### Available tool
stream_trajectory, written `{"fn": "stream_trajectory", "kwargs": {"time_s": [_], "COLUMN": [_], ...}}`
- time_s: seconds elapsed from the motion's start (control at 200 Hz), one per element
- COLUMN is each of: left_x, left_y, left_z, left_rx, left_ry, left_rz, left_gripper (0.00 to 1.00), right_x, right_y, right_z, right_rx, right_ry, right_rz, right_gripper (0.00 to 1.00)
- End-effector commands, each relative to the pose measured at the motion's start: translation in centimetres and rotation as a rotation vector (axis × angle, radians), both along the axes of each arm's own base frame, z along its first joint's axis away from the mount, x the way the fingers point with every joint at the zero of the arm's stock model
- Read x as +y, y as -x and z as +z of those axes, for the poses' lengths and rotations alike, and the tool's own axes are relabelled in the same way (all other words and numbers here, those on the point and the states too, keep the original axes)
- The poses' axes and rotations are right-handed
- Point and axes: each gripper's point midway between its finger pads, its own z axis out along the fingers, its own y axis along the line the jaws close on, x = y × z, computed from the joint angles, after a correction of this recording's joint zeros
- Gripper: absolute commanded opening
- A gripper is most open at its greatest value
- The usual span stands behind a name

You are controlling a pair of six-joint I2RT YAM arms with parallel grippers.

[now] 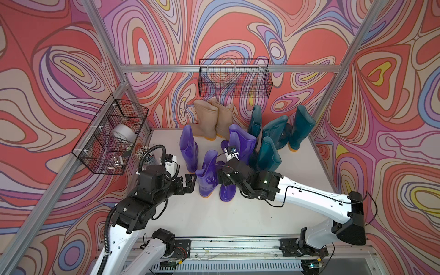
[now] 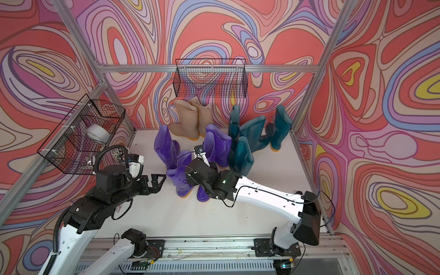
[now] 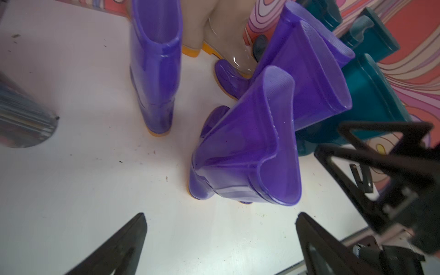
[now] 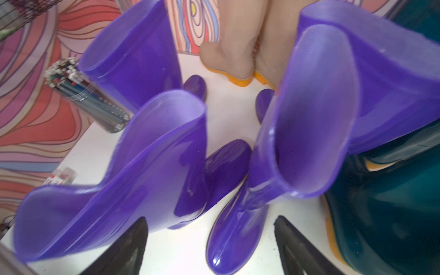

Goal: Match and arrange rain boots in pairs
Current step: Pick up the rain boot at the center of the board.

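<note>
Four purple rain boots cluster mid-table: one upright (image 1: 189,150), one with a folded shaft (image 1: 206,175) (image 3: 247,152), and two leaning together (image 1: 240,142). One of these has its toe (image 4: 228,238) pointing forward. My left gripper (image 1: 189,183) (image 3: 221,215) is open just left of the folded boot, with only bare table between its fingers. My right gripper (image 1: 226,183) (image 4: 210,219) is open above that forward-pointing toe, its fingers apart from it on both sides. Two beige boots (image 1: 214,120) stand paired at the back. Teal boots (image 1: 273,129) crowd the back right.
A wire basket (image 1: 234,78) hangs on the back wall. Another basket (image 1: 112,135) on the left wall holds a tape roll (image 1: 123,134). A cup of pens (image 1: 145,152) (image 4: 88,95) stands by the left arm. Aluminium frame posts edge the white table (image 1: 214,219).
</note>
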Motion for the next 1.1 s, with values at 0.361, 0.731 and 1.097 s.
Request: {"fn": "stream_trajectory", "kwargs": {"time_s": [0.361, 0.731, 1.097], "left_x": [5.6, 6.5, 6.4], "left_y": [-6.0, -5.9, -6.3], "left_z": [5.2, 3.6, 3.7], "left_rx": [-0.048, -0.022, -0.029], "left_ry": [-0.013, 0.019, 0.029], "left_rz": [0.309, 0.324, 0.321], "left_gripper": [1.00, 1.00, 1.00], "right_x": [9.2, 9.5, 7.8], "right_y": [5.1, -0.6, -2.0], "right_z": [-5.1, -5.0, -3.1], "right_rx": [0.045, -0.139, -0.211], "right_ry": [-0.084, -0.007, -0.030], "right_rz": [0.113, -0.235, -0.245], "right_gripper": [0.98, 0.98, 0.61]}}
